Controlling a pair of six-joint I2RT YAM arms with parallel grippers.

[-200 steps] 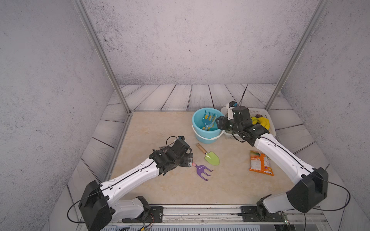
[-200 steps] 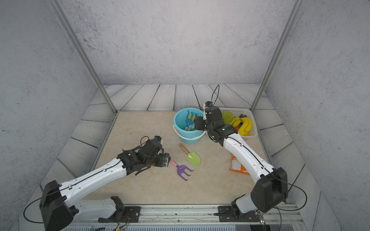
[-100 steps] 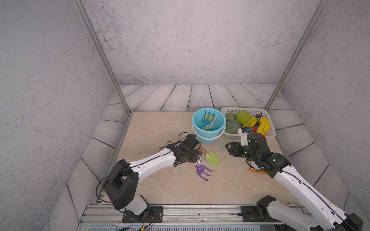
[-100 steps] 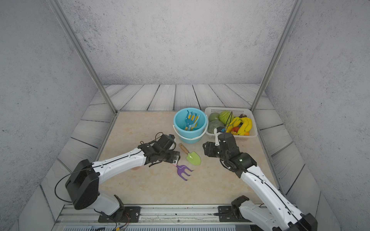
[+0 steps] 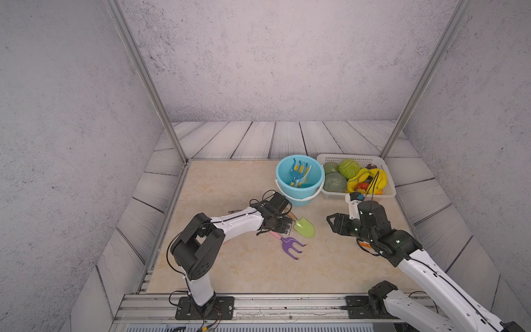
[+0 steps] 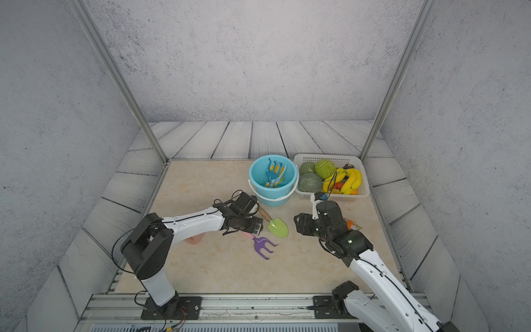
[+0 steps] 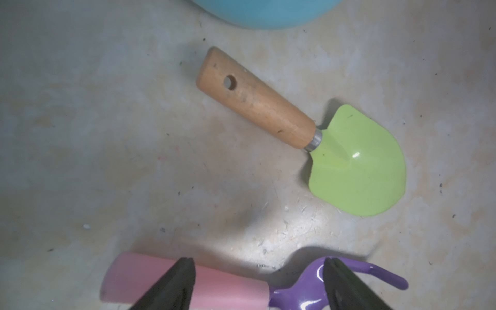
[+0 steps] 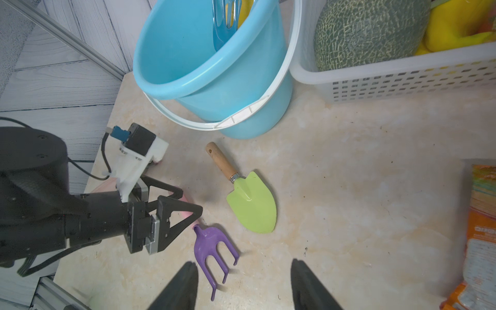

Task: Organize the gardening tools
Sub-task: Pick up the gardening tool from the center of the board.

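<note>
The right gripper (image 8: 243, 263) has swung back from the bucket (image 5: 278, 175) and hangs open and empty above the table (image 5: 230, 186). The left gripper (image 8: 192, 200) has slid in, jaws spread over the purple rake (image 5: 290, 245), not clamped. The green trowel (image 5: 304, 227) lies just beside it, below the bucket holding the blue rake (image 5: 298, 169), and there's bare table toward the front edge.

1. Light-green trowel (image 5: 303, 226), wooden handle: lying flat near light-blue plastic bucket (image 5: 284, 172).
2. Purple three-pronged rake (image 5: 288, 245), pink handle: flat, just beside trowel.
3. Blue pronged rake (image 5: 298, 169), yellow scoop (image 8: 245, 10): upright inside bucket.
</note>
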